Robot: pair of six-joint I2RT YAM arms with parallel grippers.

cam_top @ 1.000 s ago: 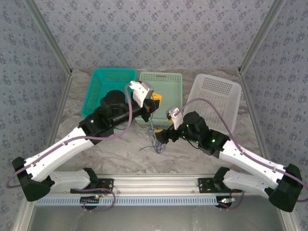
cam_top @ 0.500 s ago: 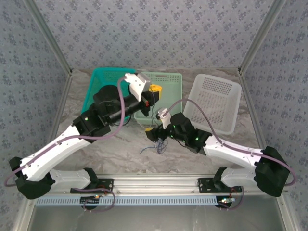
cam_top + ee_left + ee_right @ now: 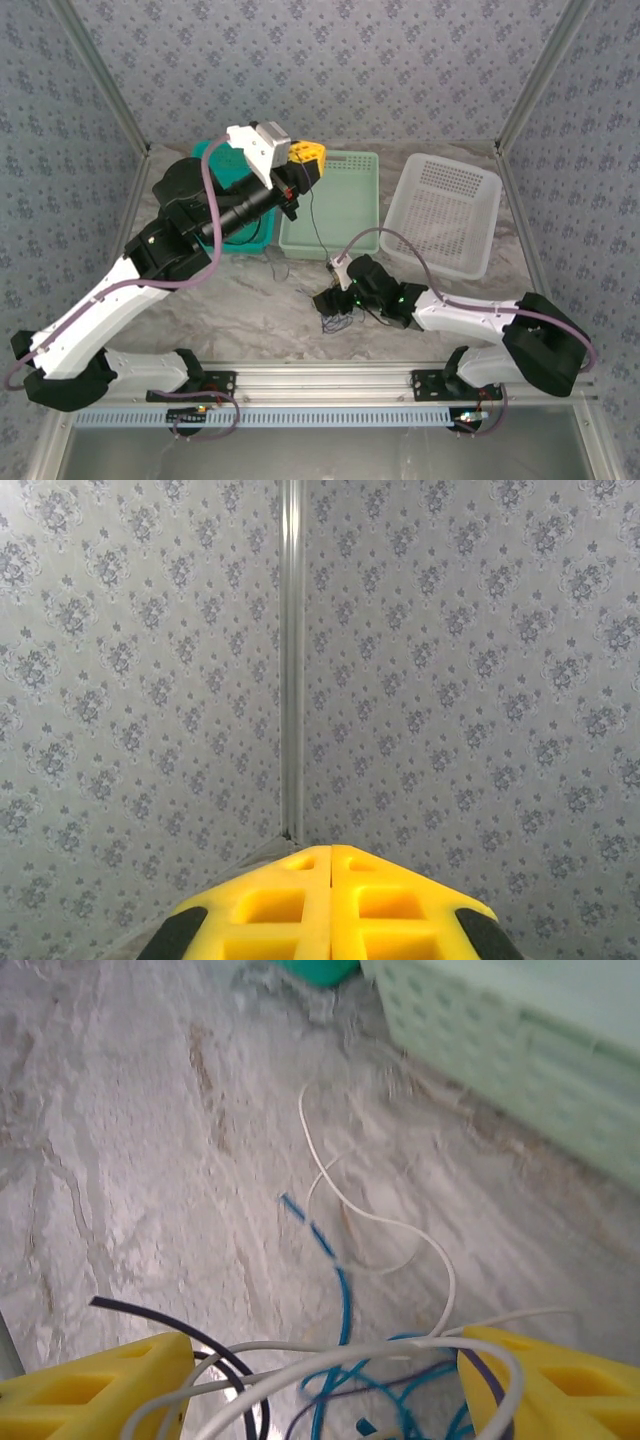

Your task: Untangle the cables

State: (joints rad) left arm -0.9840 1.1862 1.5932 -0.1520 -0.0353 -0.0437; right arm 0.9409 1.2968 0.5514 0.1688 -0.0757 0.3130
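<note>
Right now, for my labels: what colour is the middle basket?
The middle basket is mint green; top view.

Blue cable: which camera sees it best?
The right wrist camera: the blue cable lies close up between the yellow fingers, tangled with the white cable and dark cable. The top camera shows it as a tiny tangle. The left wrist camera faces the wall.

Yellow fingers of the right gripper (image 3: 325,1385) stand apart at the lower corners. Tangled between them: thin blue cable (image 3: 343,1300), whitish-cream cable (image 3: 441,1260), dark purple-black cable (image 3: 180,1328). Pale green slatted plastic basket (image 3: 520,1070) upper right, on grey marbled tabletop (image 3: 120,1140).
</note>
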